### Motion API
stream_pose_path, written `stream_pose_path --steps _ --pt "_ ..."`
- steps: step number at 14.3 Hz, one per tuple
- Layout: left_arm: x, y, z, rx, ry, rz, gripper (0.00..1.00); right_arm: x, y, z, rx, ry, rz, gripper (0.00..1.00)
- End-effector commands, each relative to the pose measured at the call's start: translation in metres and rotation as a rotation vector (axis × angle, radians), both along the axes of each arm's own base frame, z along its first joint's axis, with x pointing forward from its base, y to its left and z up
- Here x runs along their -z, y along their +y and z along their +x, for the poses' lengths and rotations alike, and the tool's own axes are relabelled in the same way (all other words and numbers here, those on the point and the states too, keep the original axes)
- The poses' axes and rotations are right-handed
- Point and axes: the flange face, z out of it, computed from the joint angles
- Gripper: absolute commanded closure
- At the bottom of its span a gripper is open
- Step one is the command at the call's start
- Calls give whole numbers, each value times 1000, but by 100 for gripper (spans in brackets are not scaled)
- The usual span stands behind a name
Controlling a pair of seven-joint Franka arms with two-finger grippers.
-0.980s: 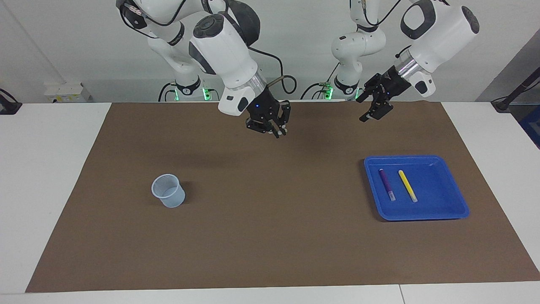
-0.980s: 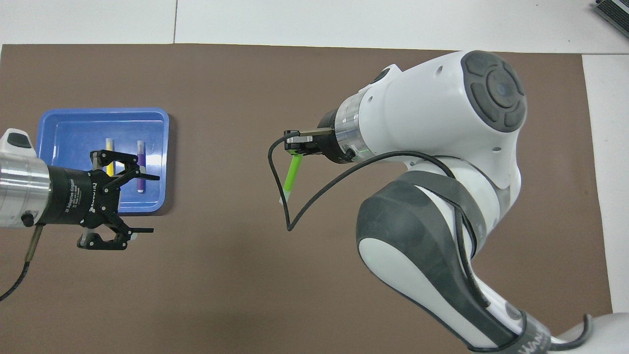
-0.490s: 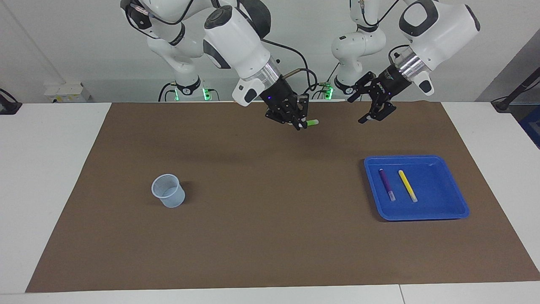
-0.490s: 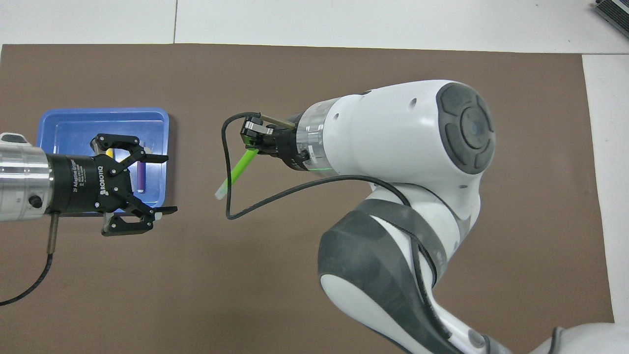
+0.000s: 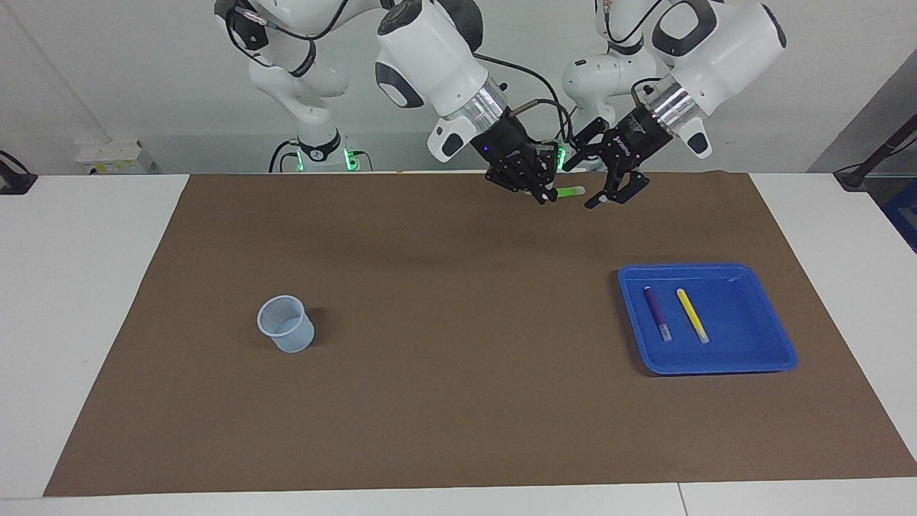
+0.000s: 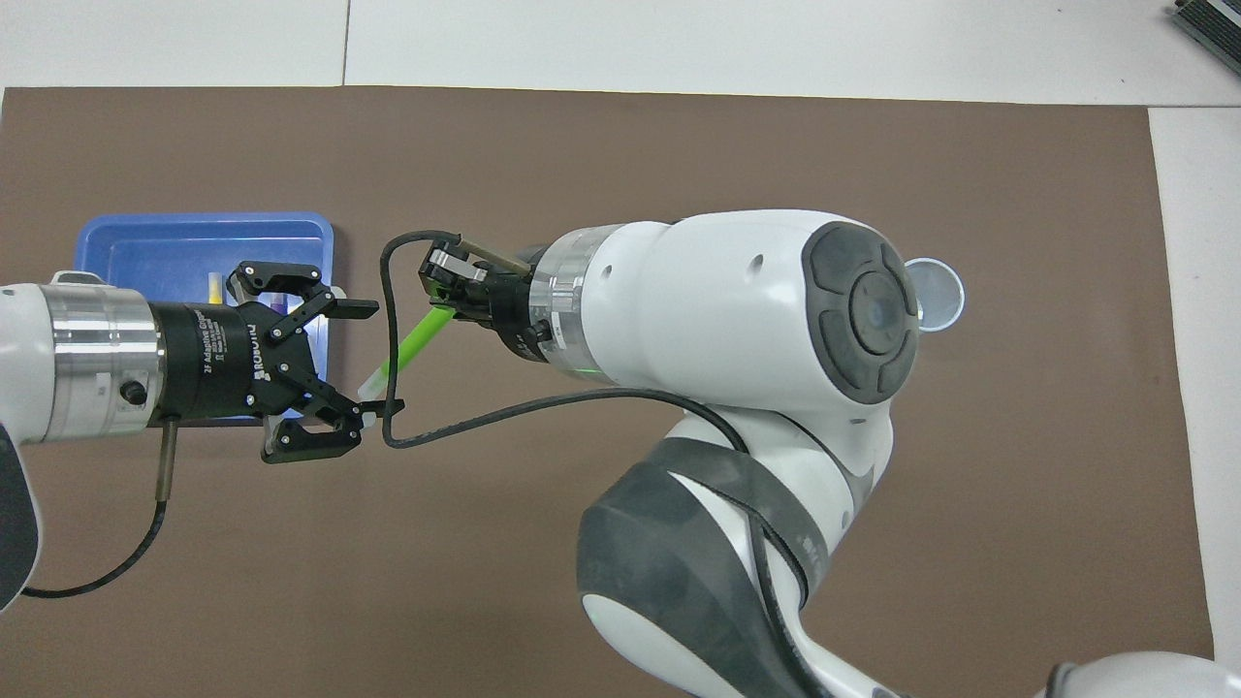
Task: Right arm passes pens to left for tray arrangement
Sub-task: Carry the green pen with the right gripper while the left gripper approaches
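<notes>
My right gripper (image 5: 544,193) (image 6: 448,302) is shut on the green pen (image 5: 571,191) (image 6: 419,336), held in the air above the mat, close to the robots. The pen's pale end points at my left gripper (image 5: 577,187) (image 6: 373,357). That gripper is open, and the pale end lies between its spread fingers without being gripped. The blue tray (image 5: 741,362) (image 6: 136,247) sits toward the left arm's end. In it the purple pen (image 5: 656,312) and the yellow pen (image 5: 692,314) lie side by side. From overhead my left gripper hides part of the tray.
A small translucent bluish cup (image 5: 286,324) (image 6: 936,294) stands upright on the brown mat (image 5: 458,401) toward the right arm's end. White tabletop (image 5: 79,301) borders the mat on all sides except the robots' side.
The right gripper has carried the green pen toward the left arm's end, and the left gripper has come to meet it. The pen's pale end now lies between the left fingers.
</notes>
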Motion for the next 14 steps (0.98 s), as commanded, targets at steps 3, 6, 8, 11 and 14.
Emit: stream_pose_path --steps 3,6,8,11,14 --pt "4 1 -5 -38 -9 -3 22 1 5 -3 12 14 26 100" --pt "4 -15 -8 -49 8 -8 21 1 5 -3 11 13 26 100" --pt "8 -14 -10 -43 10 -3 40 1 5 -3 11 13 26 100" --pt "9 -13 -10 -47 7 -1 88 1 5 -3 11 13 26 100" --pt "9 -10 -8 -61 0 -3 100 1 5 -3 10 12 26 100"
